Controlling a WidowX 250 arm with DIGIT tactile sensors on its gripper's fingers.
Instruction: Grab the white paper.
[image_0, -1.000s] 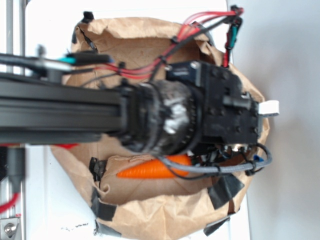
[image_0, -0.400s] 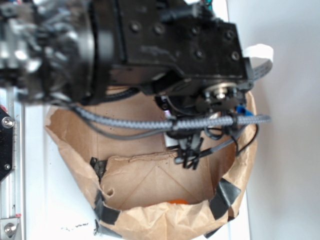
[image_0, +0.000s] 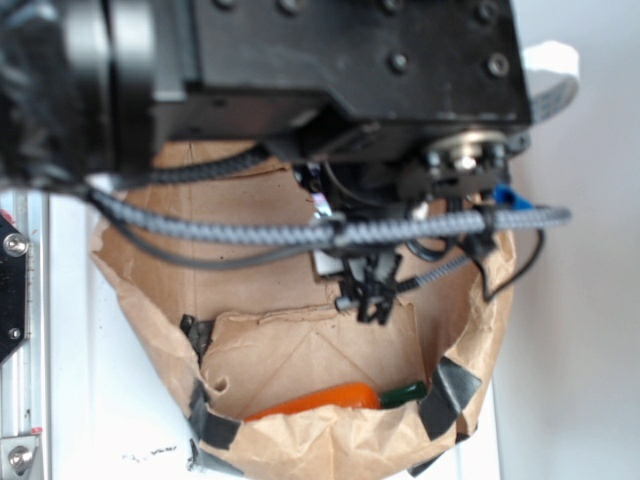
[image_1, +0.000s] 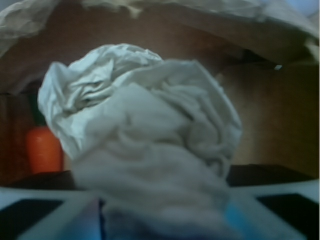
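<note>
The crumpled white tissue-paper wad (image_1: 142, 145) fills the wrist view, pinched between the gripper (image_1: 162, 222) fingers, whose blurred tips are mostly covered. Behind it to the left, an orange toy carrot (image_1: 44, 149) lies half hidden inside the brown paper bag (image_0: 330, 445).

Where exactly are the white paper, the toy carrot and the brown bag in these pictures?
white paper (image_1: 145, 135): wrist view, middle of the crumpled wad.
toy carrot (image_0: 320, 398): exterior view, on its orange body.
brown paper bag (image_0: 340, 445): exterior view, on its front wall.
</note>
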